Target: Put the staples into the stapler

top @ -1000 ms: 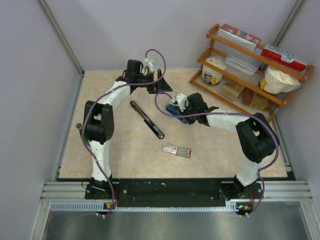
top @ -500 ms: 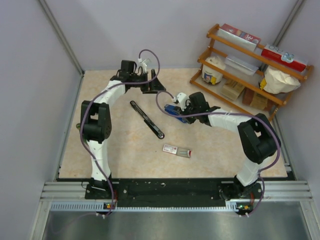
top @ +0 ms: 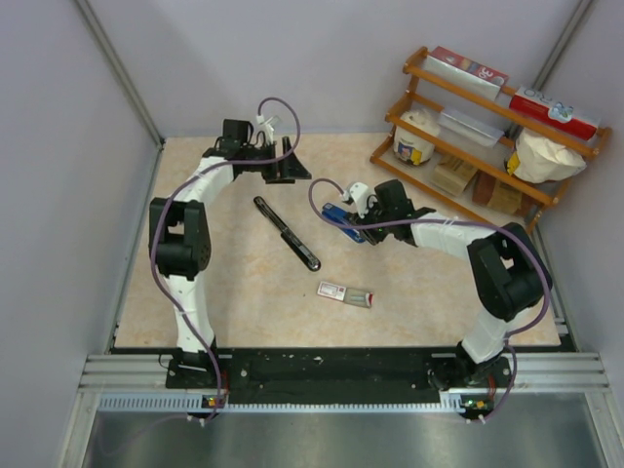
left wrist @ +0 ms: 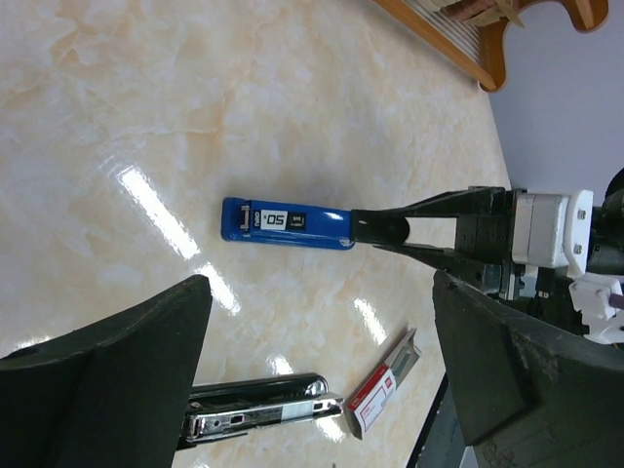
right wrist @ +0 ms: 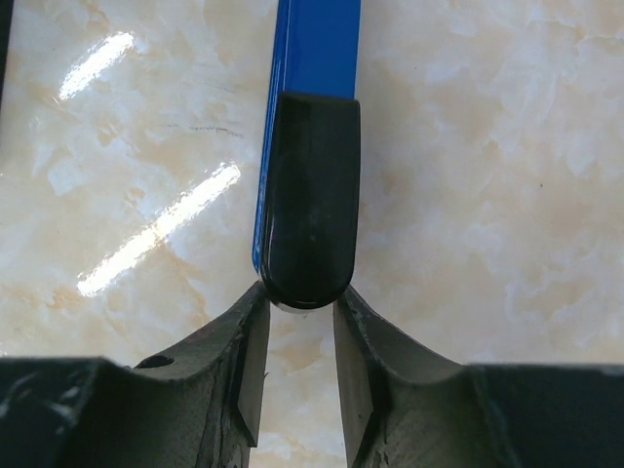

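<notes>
The blue stapler piece (top: 341,219) (left wrist: 288,222) (right wrist: 317,49) lies flat on the table, its black end toward my right gripper (top: 363,222) (right wrist: 300,297). That gripper is narrowly open, its fingertips flanking the rounded black tip. A long black and chrome stapler part (top: 286,232) (left wrist: 258,414) lies apart to the left. The staples' white box with red print (top: 345,293) (left wrist: 383,390) lies nearer the front, a grey end sticking out; single strips do not show. My left gripper (top: 291,171) (left wrist: 320,283) hangs wide open and empty at the back.
A wooden shelf (top: 487,127) (left wrist: 439,39) with jars, boxes and bags stands at the back right. Grey walls close in the table on the left, back and right.
My left arm has drawn back and to the left, away from the stapler. The right gripper's jaws have parted a little at the stapler's black end.
</notes>
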Controlling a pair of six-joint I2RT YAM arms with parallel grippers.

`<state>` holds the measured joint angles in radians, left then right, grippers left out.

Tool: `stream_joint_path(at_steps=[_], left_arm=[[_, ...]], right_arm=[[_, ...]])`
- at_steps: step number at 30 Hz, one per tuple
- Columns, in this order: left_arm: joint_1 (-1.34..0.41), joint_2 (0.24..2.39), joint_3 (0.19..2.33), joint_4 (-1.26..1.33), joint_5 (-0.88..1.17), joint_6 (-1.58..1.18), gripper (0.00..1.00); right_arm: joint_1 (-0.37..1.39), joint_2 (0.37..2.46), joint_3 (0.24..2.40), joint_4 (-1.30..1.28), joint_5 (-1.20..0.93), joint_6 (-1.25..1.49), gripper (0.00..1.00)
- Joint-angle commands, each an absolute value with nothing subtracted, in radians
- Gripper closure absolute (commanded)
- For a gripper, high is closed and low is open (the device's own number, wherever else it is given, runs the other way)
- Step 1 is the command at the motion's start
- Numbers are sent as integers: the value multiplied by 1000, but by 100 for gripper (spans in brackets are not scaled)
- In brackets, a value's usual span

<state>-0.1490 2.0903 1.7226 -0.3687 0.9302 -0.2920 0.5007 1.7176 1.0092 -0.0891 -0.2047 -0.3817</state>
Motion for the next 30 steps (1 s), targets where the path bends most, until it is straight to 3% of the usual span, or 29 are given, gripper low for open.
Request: stream_joint_path(at_steps=[1,8,16,30], left_arm=[[-132,2002,1690,-371,965,-245,1],[-101,1967,1692,-419,996,-221,1],[-22,1894,1595,-391,873,-198,1],[87,1953,1563,-334,785,-209,1]], right_arm=[[495,1707,1066,-106,-212,-394,68],[495,1646,1077,-166,-229,-423,59],[567,1517,1147,-224,-282,-390,52],[807,1853,1379,-313,-206,-215,52]])
